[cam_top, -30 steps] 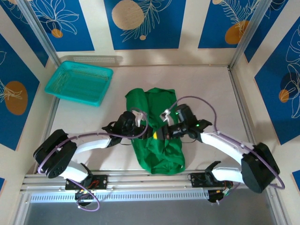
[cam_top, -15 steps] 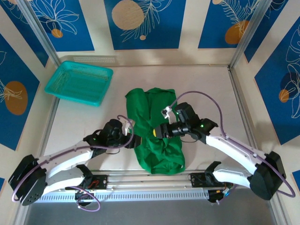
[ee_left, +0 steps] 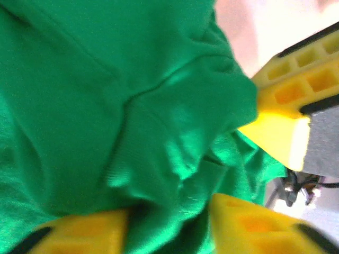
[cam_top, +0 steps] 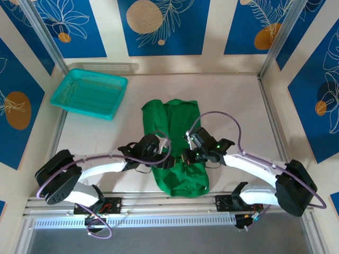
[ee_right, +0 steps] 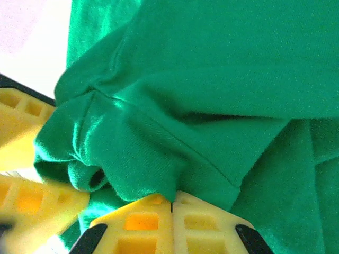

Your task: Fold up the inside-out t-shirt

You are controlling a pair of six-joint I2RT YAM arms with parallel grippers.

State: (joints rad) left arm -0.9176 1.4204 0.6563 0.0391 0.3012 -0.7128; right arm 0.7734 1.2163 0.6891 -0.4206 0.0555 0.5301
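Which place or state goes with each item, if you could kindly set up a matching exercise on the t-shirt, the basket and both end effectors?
Column one:
1. t-shirt
2. basket
3. left end effector
4. right end effector

Column two:
A. far left corner of the table
B. fingertips pressed together on a fold of cloth
C. green, bunched mid-table
D. fingers apart, cloth bunched between them

Pairs: 1-C, 2-A, 3-D, 4-B

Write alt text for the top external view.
A crumpled green t-shirt lies on the pale table, with the robot's left hand and right hand close together on its near half. A teal mesh basket sits in the far left corner.
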